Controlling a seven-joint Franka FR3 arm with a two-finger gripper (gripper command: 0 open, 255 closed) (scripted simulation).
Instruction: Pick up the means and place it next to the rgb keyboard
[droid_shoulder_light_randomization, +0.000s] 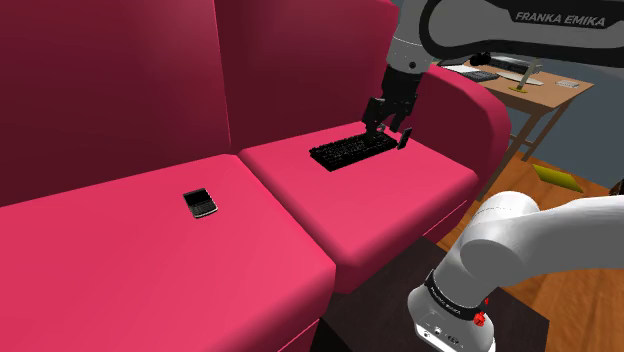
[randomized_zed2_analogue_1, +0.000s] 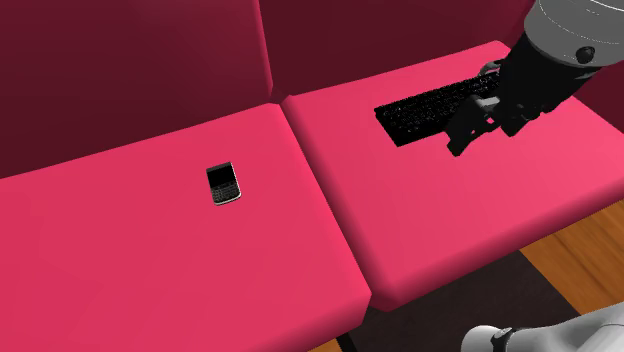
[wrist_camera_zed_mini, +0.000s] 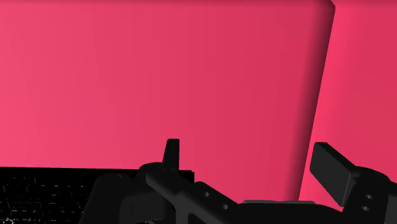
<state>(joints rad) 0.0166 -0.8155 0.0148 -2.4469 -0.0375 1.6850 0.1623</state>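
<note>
Gripper (droid_shoulder_light_randomization: 390, 133) above keyboard (droid_shoulder_light_randomization: 350, 151), jaws spread, empty. Phone (droid_shoulder_light_randomization: 200, 203) flat on adjoining sofa cushion (droid_shoulder_light_randomization: 120, 270), 8 o'clock from keyboard in shoulder view, well apart, untouched: pickup not yet begun.

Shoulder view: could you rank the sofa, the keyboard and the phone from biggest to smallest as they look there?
1. The sofa, by far the largest; it spans most of the picture.
2. The keyboard, black, lying on the cushion at the view's right.
3. The phone, plainly smaller than the keyboard, on the other cushion.
</note>
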